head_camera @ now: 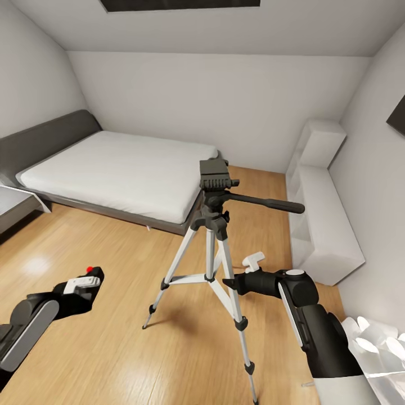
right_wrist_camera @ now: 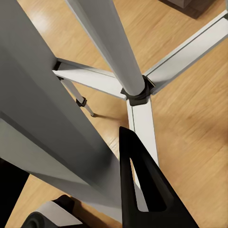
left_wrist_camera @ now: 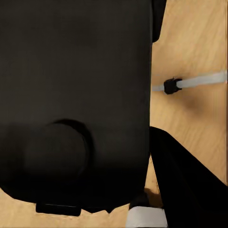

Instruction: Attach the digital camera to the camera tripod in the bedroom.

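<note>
- While the left pincer [head_camera: 84, 287] hangs low over the light wood plank floor [head_camera: 84, 349], it is clamped on the small chunky black digital camera with a red round button [head_camera: 89, 269]; the left wrist view has the camera's dark body [left_wrist_camera: 76, 95] pressed right against the lens.
- Camera held button-up, well apart from the mount and far lower; judged carried level so its base can meet the head.
- Right pincer [head_camera: 232, 283] reaches in beside a leg of the tall silver-legged camera tripod with black joints [head_camera: 211, 247]. One black finger [right_wrist_camera: 142, 190] lies just next to a silver leg [right_wrist_camera: 57, 123]; other finger hidden, so gripping or not: cannot tell. Likely placed to steady the stand.
- Tripod stands upright on three spread legs, centre brace [right_wrist_camera: 137, 92] locked.
- Dark grey tripod head [head_camera: 215, 175] bare on top, long black pan handle [head_camera: 270, 203] pointing toward the robot's right.
- Beyond: grey-framed bed with white mattress [head_camera: 118, 169], white shelf unit [head_camera: 323, 225] along the wall.
</note>
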{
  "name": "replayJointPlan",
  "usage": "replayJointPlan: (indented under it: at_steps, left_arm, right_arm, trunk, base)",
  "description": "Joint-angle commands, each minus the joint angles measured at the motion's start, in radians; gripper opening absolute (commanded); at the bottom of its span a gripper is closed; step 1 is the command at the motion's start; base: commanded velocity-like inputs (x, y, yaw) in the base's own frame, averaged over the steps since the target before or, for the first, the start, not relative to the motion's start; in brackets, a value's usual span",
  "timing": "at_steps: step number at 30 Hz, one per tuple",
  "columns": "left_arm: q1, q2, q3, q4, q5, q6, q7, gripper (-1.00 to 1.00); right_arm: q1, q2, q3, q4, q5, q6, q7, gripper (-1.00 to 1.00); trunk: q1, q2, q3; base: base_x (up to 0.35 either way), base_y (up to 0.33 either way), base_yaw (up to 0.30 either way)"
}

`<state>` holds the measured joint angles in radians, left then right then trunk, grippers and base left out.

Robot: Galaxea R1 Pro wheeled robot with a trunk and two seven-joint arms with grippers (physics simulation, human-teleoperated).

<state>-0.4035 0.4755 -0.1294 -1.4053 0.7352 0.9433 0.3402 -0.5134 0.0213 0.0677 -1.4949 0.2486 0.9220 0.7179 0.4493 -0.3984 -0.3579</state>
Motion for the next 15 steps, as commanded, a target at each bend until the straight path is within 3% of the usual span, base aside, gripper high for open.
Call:
replayJointPlan:
  at_steps: [1, 8, 11, 15]
  left_arm:
    - [-0.015, 0.001, -0.001, 0.000, 0.010, 0.005, 0.009, -1.00]
    - [-0.127, -0.001, 0.000, 0.008, 0.016, 0.011, 0.010, -1.00]
    - [-0.206, -0.001, 0.000, 0.033, 0.017, 0.014, 0.010, -1.00]
    - [-0.272, -0.001, 0.000, 0.060, 0.017, 0.028, 0.009, -1.00]
  right_arm:
    - [0.000, 0.000, -0.002, 0.006, 0.097, -0.009, 0.008, -1.00]
    - [-0.001, 0.000, -0.002, 0.005, 0.097, -0.009, 0.008, -1.00]
    - [-0.001, 0.000, -0.002, 0.005, 0.097, -0.009, 0.008, -1.00]
    - [-0.001, 0.000, -0.002, 0.005, 0.097, -0.009, 0.008, -1.00]
  trunk:
    - [0.001, -0.002, -0.002]
    - [0.001, -0.002, -0.002]
    - [0.001, -0.002, -0.002]
    - [0.001, -0.002, -0.002]
  base:
    - [0.000, 0.000, 0.000]
    - [0.000, 0.000, 0.000]
    - [0.000, 0.000, 0.000]
    - [0.000, 0.000, 0.000]
